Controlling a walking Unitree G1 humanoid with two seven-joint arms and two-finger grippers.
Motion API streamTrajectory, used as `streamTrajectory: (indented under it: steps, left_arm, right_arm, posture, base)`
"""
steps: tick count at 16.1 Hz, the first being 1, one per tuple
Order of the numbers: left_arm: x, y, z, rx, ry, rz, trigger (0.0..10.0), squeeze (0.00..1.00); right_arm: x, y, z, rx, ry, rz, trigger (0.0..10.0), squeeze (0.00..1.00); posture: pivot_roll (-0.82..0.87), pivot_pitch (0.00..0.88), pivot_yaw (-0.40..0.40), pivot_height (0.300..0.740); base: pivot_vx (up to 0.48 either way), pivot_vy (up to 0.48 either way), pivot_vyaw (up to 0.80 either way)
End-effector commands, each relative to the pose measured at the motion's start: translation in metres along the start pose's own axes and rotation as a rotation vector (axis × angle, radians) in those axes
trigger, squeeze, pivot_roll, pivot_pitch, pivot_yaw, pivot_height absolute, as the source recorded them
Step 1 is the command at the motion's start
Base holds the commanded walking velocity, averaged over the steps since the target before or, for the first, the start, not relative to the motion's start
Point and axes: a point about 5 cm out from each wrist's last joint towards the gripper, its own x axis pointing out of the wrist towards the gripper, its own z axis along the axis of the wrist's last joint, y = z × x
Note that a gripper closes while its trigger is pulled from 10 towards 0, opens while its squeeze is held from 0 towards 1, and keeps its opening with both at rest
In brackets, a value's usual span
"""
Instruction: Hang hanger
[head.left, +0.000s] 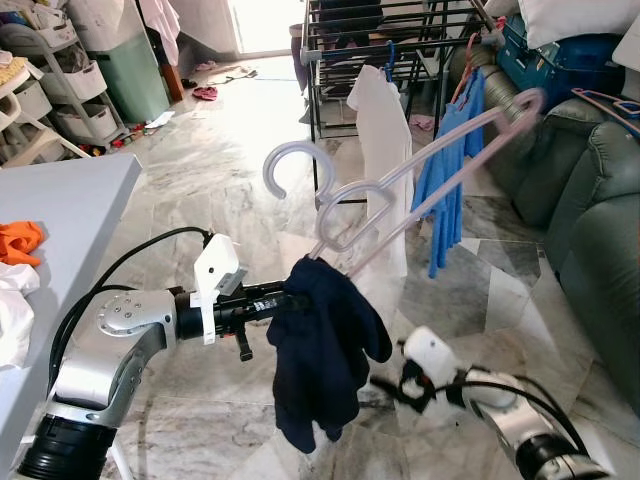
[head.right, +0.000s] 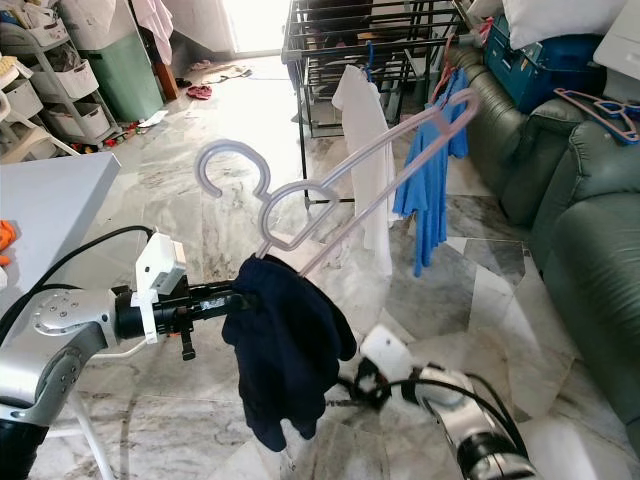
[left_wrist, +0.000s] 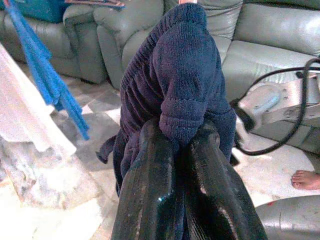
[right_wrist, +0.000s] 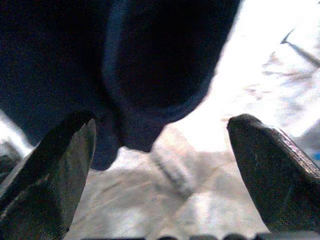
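Hanger (head.left: 400, 190) tilted, long axis rising rightward, hook upper-left, left gripper (head.left: 296, 290) clamping navy garment (head.left: 322, 350), right gripper (right_wrist: 160, 165) spread.

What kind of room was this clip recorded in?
Most likely a lived-in home living room doubling as a laundry area. A black drying rack holds a blue shirt and a white garment, a green sofa stands on the robot's right, and the floor is marble tile.

hanger (head.left: 420, 175): pale lilac | garment (head.left: 320, 350): navy | sofa (head.left: 590, 220): grey-green | floor (head.left: 200, 180): veined marble
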Motion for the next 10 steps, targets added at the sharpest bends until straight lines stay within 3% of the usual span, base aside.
streamTrajectory:
  steps: [1,4,6,9,10]
  left_arm:
    - [-0.004,0.0,0.008,0.026,-0.017,0.004,10.0,0.0]
    - [-0.004,-0.003,0.012,0.026,-0.026,-0.001,10.0,0.0]
    - [-0.003,-0.005,0.015,0.025,-0.033,-0.015,10.0,0.0]
    - [-0.003,-0.006,0.015,0.02,-0.03,-0.022,10.0,0.0]
    - [-0.003,-0.007,0.014,0.02,-0.029,-0.023,10.0,0.0]
  right_arm:
    - [0.003,0.0,0.002,-0.011,0.007,-0.019,10.0,0.0]
    - [0.006,-0.003,0.006,0.015,-0.006,-0.085,10.0,0.0]
    - [0.013,-0.004,0.018,-0.051,-0.033,-0.12,10.0,0.0]
    - [0.021,-0.005,0.034,-0.056,-0.085,-0.114,10.0,0.0]
    - [0.023,-0.003,0.036,-0.059,-0.094,-0.096,8.9,0.0]
  posture:
    - [-0.03,0.0,0.088,0.74]
    - [-0.02,0.0,0.089,0.74]
    - [-0.02,0.0,0.093,0.74]
    - [-0.02,0.0,0.095,0.74]
    - [-0.02,0.0,0.095,0.74]
  base:
    - [0.0,0.0,0.0]
    - [0.0,0.0,0.0]
    - [0.0,0.0,0.0]
    - [0.0,0.0,0.0]
    - [0.0,0.0,0.0]
